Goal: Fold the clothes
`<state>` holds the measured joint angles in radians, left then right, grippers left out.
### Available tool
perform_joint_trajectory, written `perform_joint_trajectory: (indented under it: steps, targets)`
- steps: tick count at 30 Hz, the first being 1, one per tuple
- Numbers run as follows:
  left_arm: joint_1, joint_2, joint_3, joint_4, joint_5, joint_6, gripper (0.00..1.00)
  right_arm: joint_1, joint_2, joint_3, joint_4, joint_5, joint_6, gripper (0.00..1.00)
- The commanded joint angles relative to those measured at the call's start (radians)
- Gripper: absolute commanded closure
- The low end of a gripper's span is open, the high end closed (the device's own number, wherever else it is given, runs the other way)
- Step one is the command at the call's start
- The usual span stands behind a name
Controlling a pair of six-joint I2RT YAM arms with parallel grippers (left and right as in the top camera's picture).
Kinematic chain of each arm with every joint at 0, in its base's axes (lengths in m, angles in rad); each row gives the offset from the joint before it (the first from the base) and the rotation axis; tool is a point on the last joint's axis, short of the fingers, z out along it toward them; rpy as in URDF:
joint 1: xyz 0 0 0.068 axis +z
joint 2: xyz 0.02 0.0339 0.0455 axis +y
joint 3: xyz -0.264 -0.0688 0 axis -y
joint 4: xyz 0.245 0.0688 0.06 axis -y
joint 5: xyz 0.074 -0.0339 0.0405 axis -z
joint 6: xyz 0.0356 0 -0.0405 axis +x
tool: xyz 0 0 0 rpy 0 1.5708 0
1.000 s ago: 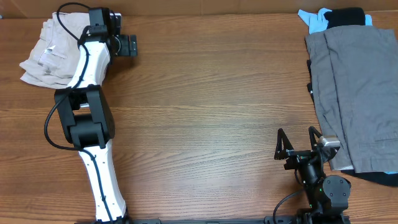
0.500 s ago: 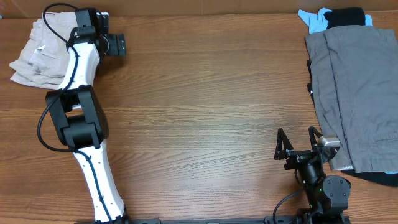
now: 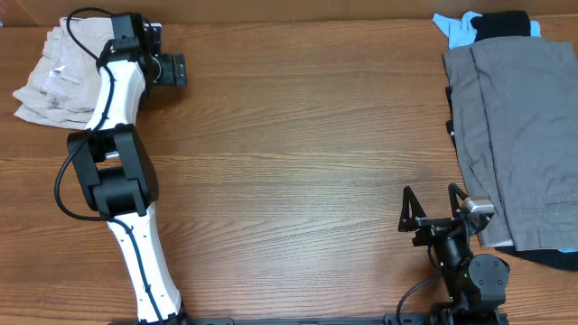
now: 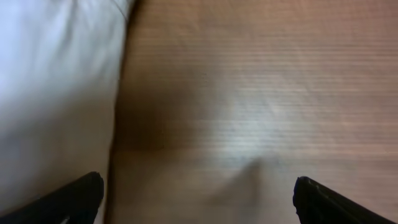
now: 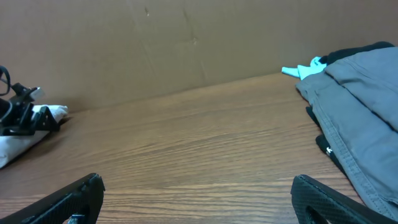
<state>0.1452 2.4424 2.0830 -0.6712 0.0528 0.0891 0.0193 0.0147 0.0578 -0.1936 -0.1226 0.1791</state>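
Though tasked with folding, grips nothing: holds left fingers (image 3: 172, 69) spread just right of the wrinkled beige cotton clothes (image 3: 50, 77), bunched far left on the brown wooden table (image 3: 289, 162), having just pushed them left. Rests right fingers (image 3: 430, 203), likewise released, near right, idle.

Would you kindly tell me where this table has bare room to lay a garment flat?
Free: the wide middle of the brown wooden table, between the left gripper and the flat grey garment. Crowded: the far-left corner, with the crumpled beige clothes, and the right side, under the grey garment.
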Motion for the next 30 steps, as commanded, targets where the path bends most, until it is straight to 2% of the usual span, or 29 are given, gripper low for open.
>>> perform_joint_trajectory:
  steps: [1, 12, 22, 28, 30]
  targets:
    - [-0.017, -0.19, 0.076, -0.065, 0.043, 0.023, 0.0, -0.006, -0.012, -0.003, 0.01, 0.009, 0.0, 0.0]
    - [-0.092, -0.702, 0.099, -0.454, 0.34, 0.008, 0.0, -0.006, -0.012, -0.003, 0.01, 0.009, 0.0, 0.0]
    - [-0.126, -0.987, 0.099, -0.549, 0.327, 0.008, 0.0, -0.006, -0.012, -0.003, 0.01, 0.009, 0.0, 0.0]
    - [-0.126, -1.019, 0.091, -0.732, 0.245, 0.016, 0.0, -0.006, -0.012, -0.003, 0.01, 0.009, 0.0, 0.0]
    - [-0.126, -1.019, 0.049, -0.739, 0.221, 0.017, 0.01, -0.006, -0.012, -0.003, 0.01, 0.009, 0.0, 0.0]
